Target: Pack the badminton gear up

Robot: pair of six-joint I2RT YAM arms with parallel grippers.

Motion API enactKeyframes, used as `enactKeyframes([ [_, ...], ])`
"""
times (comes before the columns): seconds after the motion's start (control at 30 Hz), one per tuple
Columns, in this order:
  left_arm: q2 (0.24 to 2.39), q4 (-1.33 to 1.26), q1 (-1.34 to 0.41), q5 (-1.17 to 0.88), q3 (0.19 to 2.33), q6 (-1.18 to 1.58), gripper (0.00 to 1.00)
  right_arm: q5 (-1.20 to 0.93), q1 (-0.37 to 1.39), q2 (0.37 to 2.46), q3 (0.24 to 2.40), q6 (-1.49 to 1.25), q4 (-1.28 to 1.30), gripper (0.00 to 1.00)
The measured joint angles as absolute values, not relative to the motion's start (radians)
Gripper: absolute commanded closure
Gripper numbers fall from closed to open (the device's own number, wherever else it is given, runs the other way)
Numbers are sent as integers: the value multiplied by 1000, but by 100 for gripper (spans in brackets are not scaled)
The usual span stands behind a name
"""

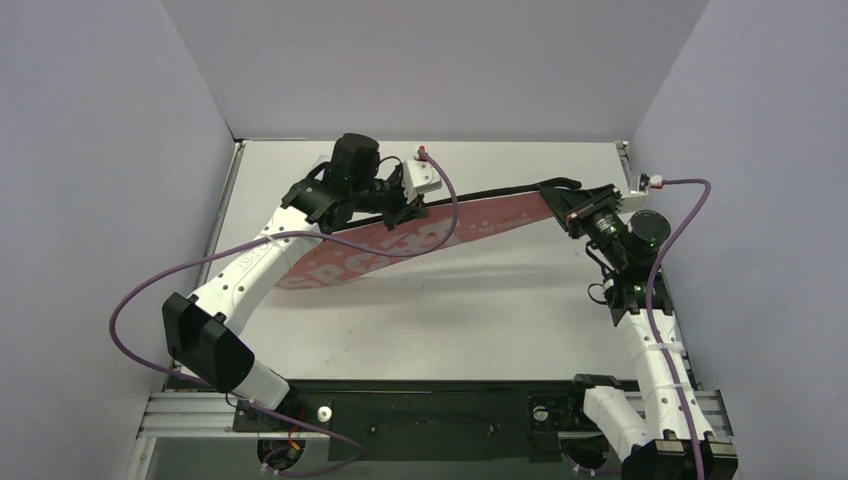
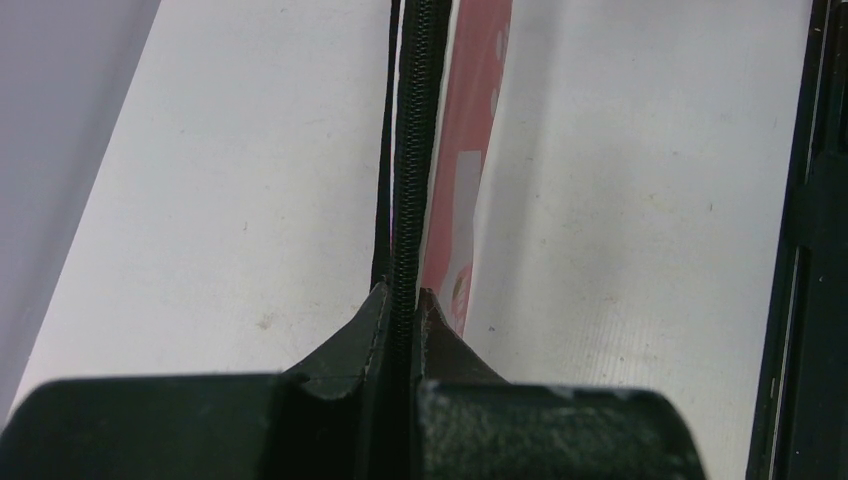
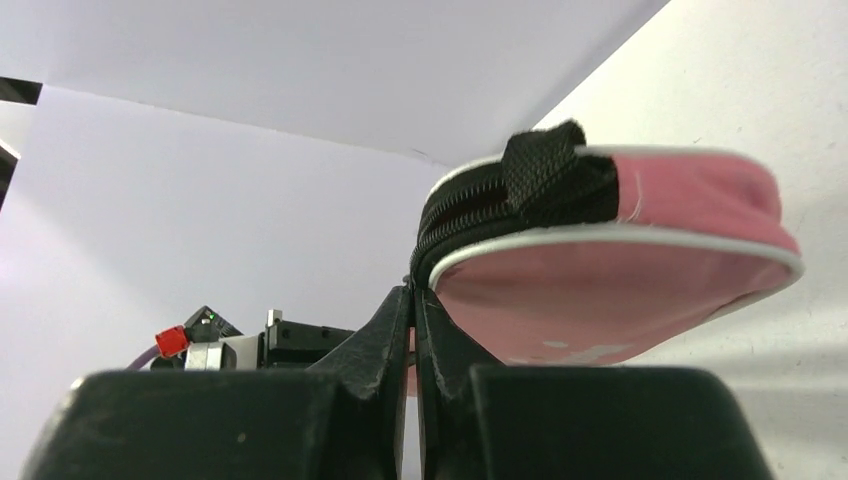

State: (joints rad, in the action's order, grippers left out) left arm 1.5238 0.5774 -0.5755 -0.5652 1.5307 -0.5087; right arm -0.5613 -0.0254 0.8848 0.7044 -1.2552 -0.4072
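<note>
The pink "SPORT" cover [image 1: 420, 240] of the badminton gear hangs on edge above the white table [image 1: 480, 320], stretched between both arms. My left gripper [image 1: 405, 212] is shut on its black zipper edge [image 2: 415, 150] near the wide head end, and the pink side [image 2: 470, 130] shows to the right of the fingers. My right gripper [image 1: 560, 200] is shut on the narrow handle end, pinching the zipper edge at the fingertips [image 3: 413, 290]. The pink cover [image 3: 620, 290] bulges to the right of them, with its black strap loop [image 3: 545, 170] on top.
Grey walls close in the table on the left, back and right. Purple cables [image 1: 130, 300] loop from both arms. A black rail [image 1: 440, 400] with the arm bases runs along the near edge.
</note>
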Motion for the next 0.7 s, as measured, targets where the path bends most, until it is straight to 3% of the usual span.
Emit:
enactKeyframes([
  [0.7,1515,587,-581,-566,1514,-521,100,-659,-247,923,749,-1286,-379,100],
])
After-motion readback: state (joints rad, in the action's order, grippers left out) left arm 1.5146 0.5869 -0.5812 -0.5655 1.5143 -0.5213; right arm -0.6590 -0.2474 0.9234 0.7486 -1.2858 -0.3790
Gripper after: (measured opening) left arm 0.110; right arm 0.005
